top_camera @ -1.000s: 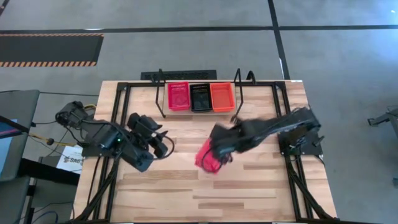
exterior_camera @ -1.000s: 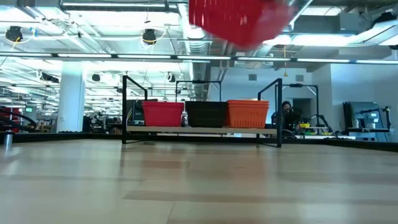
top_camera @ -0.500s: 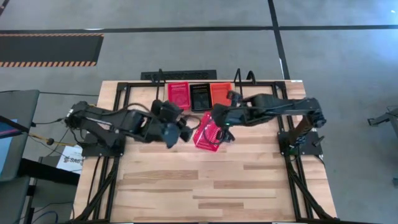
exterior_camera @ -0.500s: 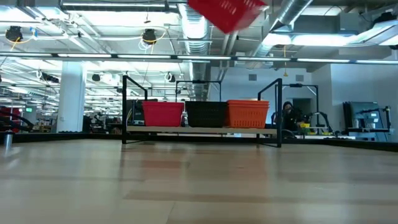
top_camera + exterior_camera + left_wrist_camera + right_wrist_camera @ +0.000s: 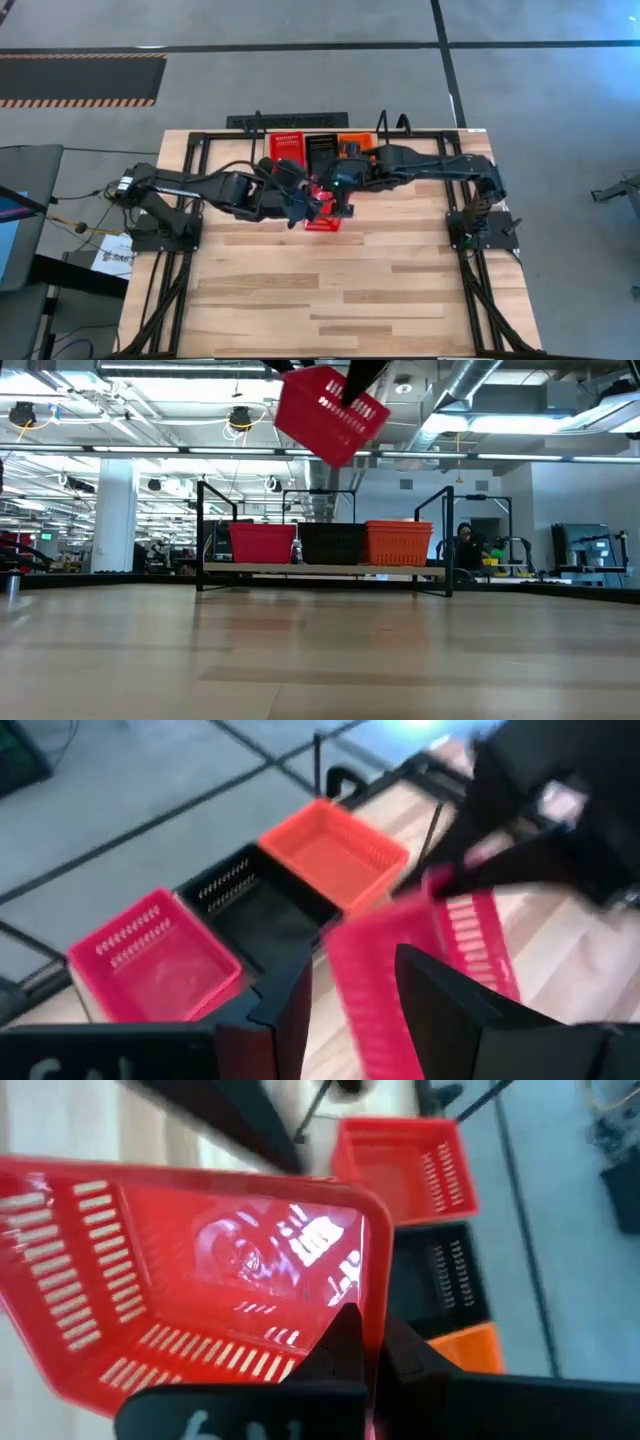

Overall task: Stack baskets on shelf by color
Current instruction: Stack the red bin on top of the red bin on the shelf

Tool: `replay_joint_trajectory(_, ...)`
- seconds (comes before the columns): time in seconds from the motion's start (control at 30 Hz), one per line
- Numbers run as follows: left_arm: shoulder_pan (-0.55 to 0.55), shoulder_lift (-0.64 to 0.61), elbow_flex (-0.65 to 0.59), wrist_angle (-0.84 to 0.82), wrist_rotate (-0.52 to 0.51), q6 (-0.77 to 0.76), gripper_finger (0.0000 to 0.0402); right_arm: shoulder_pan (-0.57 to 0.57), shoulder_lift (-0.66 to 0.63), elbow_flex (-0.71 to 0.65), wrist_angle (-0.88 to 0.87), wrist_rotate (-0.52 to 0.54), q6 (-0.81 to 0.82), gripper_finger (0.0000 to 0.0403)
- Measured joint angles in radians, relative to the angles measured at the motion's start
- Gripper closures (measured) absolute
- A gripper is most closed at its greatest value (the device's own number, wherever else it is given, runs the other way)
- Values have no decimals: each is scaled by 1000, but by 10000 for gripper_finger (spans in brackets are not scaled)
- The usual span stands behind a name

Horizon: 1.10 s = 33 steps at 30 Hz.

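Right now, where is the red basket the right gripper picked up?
The carried red basket hangs tilted above mid-table in the right gripper, just in front of the shelf, with the left gripper beside it.

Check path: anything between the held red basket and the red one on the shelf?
Nothing solid in the low view: the held red basket, pinched at its rim by the right gripper, hangs tilted in front of the shelf, higher than its red basket and to the right, with open air below. Only the left gripper, jaws apart, hovers close beside it.

Shelf [image 5: 320,571] on table [image 5: 330,290]; holds red [image 5: 262,544], black [image 5: 331,544], orange [image 5: 398,543] baskets.
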Motion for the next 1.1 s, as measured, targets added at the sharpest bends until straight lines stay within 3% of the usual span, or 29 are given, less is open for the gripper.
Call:
replay_joint_trajectory(0.43,40,28,-1,78,19,24,267,-33,-99,-2,-12,10,-55,400)
replay_joint_trajectory(0.63,72,28,-1,83,109,25,262,-32,-155,1,-96,18,-68,400)
replay_joint_trajectory(0.83,104,29,-2,132,105,27,231,-74,-209,1,-83,28,-85,400)
replay_joint_trajectory(1.1,148,29,-2,154,114,2,180,-143,-171,-41,-37,31,-141,400)
